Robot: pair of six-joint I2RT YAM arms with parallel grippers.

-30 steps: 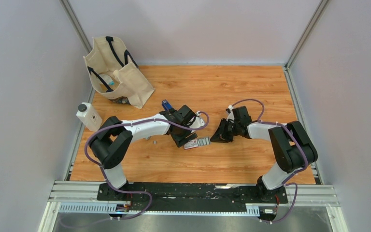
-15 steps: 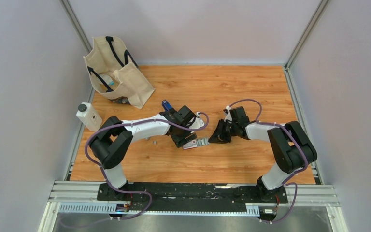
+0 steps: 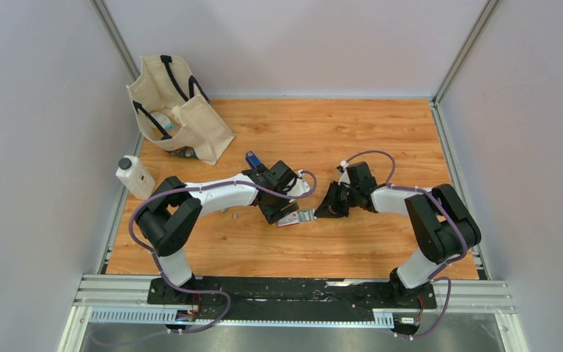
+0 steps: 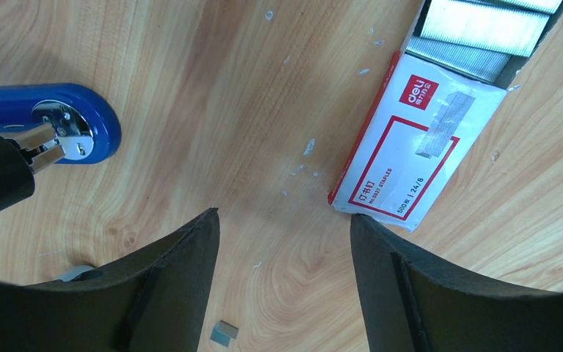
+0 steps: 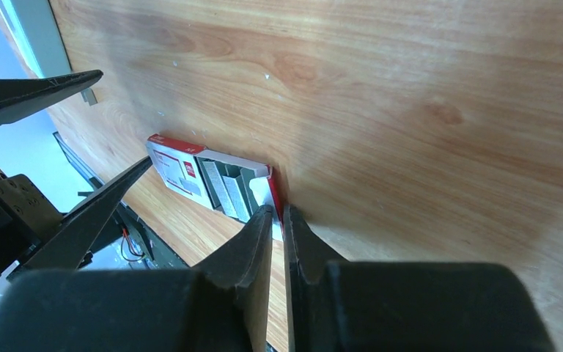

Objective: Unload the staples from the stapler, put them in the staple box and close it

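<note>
The left pincer (image 4: 282, 220) stands open, its two black fingers (image 4: 183, 271) spread wide above bare wood of the bench (image 4: 190, 66) and holding nothing. A small loose grey block (image 4: 223, 334), metallic, lies on the bench between those fingers near their roots, with a few single bits of wire scattered farther out. Just beyond the finger on the right of the wrist view lies a flat red-and-white cardboard box (image 4: 410, 147), its far end open. Grey metallic strips of staples (image 4: 484, 26) sit side by side inside it. On the opposite side, well apart from the box, lies the blue plastic stapler (image 4: 73, 110), a silver anvil plate on its rounded end and a black part with a bright metal channel above that. The right pincer (image 5: 280, 213) is drawn almost closed, only a narrow slit between its fingers. Its tips meet the red-edged open flap of the box, and whether the flap is pinched cannot be told. Far off stand a cream canvas tote bag (image 3: 179, 110) and a white plastic bottle (image 3: 135, 177) with a black cap.
</note>
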